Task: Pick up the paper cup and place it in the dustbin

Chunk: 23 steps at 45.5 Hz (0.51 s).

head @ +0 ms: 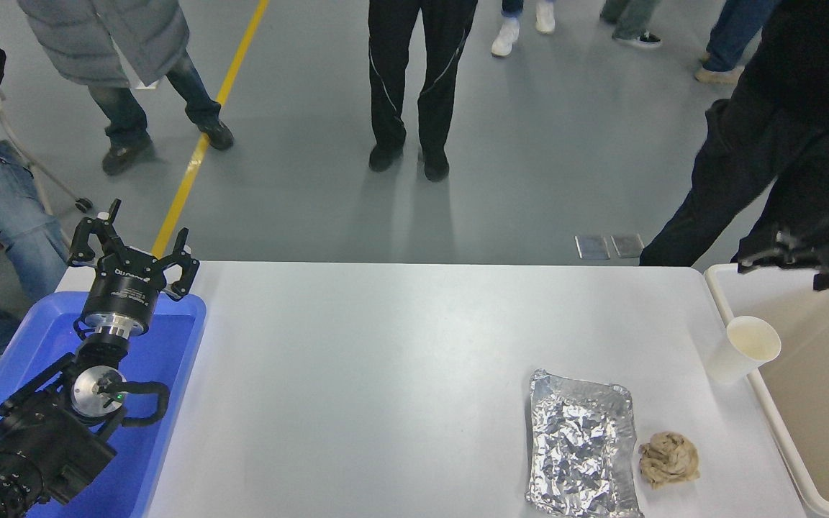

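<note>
The paper cup point(743, 350) is small, white and tapered with a cream inside. It stands upright on the white table point(400, 360), right against the left wall of the dustbin point(773, 414). The dustbin is a large cream-white tub at the table's right end. My right gripper point(781, 272) comes in from the right edge, raised above the dustbin's far left corner, beyond and above the cup. It looks open and holds nothing. It is partly lost against a person's dark clothes. My left gripper point(130, 244) is parked at the lower left, open and empty.
A crinkled foil tray point(581, 446) and a crumpled brown paper ball point(668, 459) lie near the front right. A blue plastic tray point(173, 374) lies under the left arm. Several people stand on the grey floor beyond the table, one close to the far right corner.
</note>
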Tool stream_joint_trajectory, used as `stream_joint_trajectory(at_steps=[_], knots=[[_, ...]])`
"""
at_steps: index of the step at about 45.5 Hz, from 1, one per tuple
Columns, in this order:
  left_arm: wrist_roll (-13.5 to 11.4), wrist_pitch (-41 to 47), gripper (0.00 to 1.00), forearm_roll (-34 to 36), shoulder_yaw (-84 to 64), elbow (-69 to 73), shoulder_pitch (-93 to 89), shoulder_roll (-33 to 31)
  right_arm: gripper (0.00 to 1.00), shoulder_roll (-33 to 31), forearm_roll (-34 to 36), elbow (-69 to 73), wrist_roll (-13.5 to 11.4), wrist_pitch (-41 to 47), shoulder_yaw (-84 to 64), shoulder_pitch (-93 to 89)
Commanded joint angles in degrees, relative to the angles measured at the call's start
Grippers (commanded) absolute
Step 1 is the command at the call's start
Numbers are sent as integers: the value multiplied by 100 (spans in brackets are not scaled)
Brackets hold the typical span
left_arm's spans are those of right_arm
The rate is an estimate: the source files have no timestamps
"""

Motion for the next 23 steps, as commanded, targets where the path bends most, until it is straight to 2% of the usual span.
stream_joint_trajectory(at_steps=[1,15,19,23], knots=[[5,0,98,2,0,-8,0,-4,99,-19,38,-810,-173,-112,810,-1334],[-3,-18,98,2,-9,-8,0,-4,98,-1,73,-1548,-226,-226,1197,-2073],[-3,-18,98,2,-9,-8,0,-4,97,-10,73,-1601,-401,-375,1320,-2205],[-3,-18,98,2,-9,1,0,-4,94,-1,73,-1680,-718,-472,1356,-2284]])
